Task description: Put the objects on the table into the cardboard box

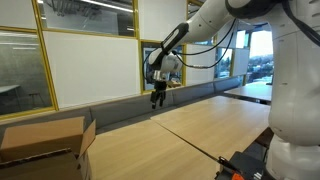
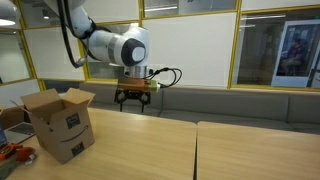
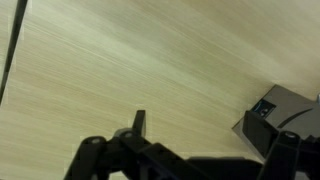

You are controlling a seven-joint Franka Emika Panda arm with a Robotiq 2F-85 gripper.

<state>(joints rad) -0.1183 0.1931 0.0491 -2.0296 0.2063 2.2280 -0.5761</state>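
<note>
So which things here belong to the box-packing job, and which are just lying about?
Job: cardboard box, flaps open, on the table; gripper, open and empty, above the table.
Lying about: orange clutter beside the box.

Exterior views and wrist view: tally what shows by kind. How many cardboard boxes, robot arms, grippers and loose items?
Cardboard box: 1
Robot arm: 1
Gripper: 1, empty, jaws apart
Total: 3
</note>
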